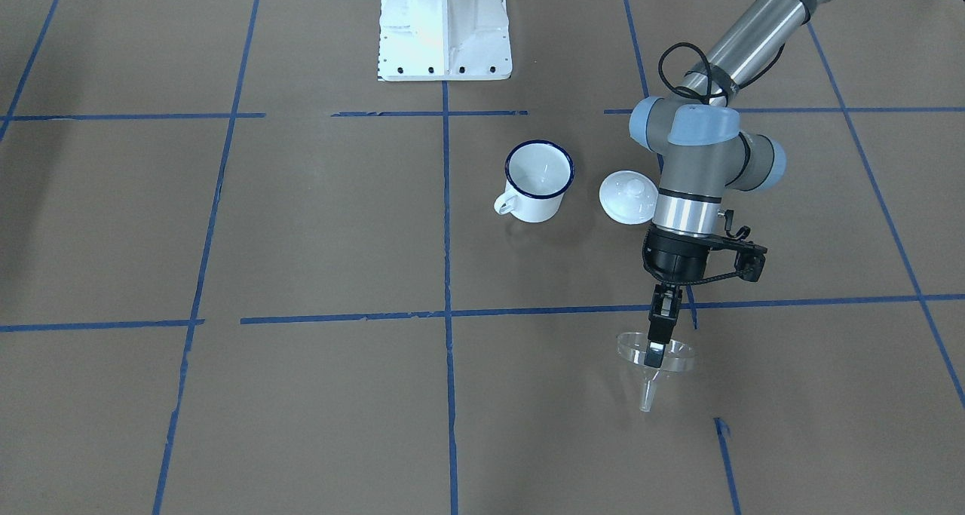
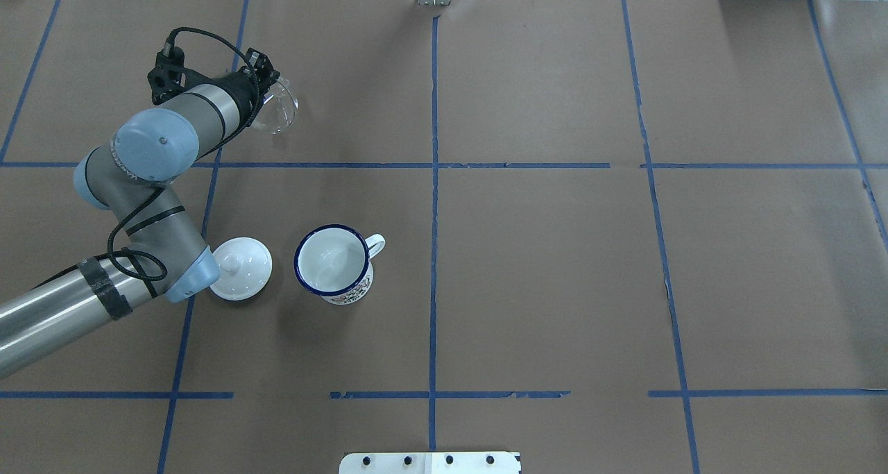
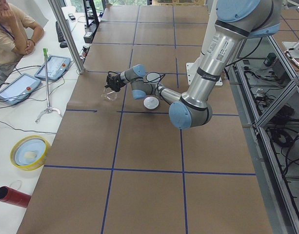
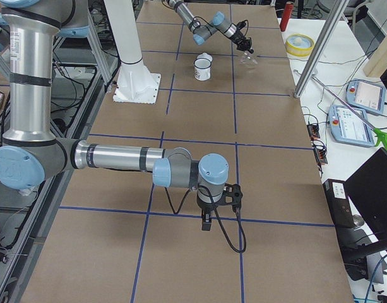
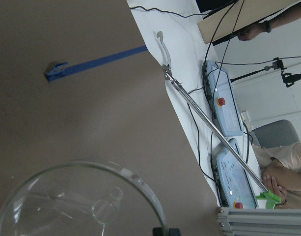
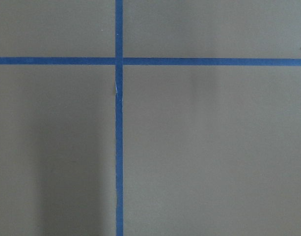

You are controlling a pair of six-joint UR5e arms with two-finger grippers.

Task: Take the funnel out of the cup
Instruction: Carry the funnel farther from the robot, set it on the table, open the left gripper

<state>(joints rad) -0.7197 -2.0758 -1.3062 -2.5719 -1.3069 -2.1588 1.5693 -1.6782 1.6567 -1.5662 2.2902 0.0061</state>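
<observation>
The clear funnel (image 1: pixel 676 354) hangs upright from my left gripper (image 1: pixel 656 355), which is shut on its rim, spout pointing down just over the table. It is well away from the cup (image 1: pixel 537 180), a white enamel mug with a dark blue rim that stands empty. In the overhead view the funnel (image 2: pixel 279 113) is at the far left, beyond the cup (image 2: pixel 333 262). The left wrist view shows the funnel's cone (image 5: pixel 67 206) close below. My right gripper (image 4: pixel 206 222) shows only in the exterior right view, low over the table; I cannot tell whether it is open or shut.
A white domed lid with a knob (image 2: pixel 241 267) lies beside the cup, by my left arm's wrist. The table's far edge (image 5: pixel 175 128) is close beyond the funnel, with a metal post and teach pendants past it. The robot base (image 1: pixel 445 29) stands behind the cup.
</observation>
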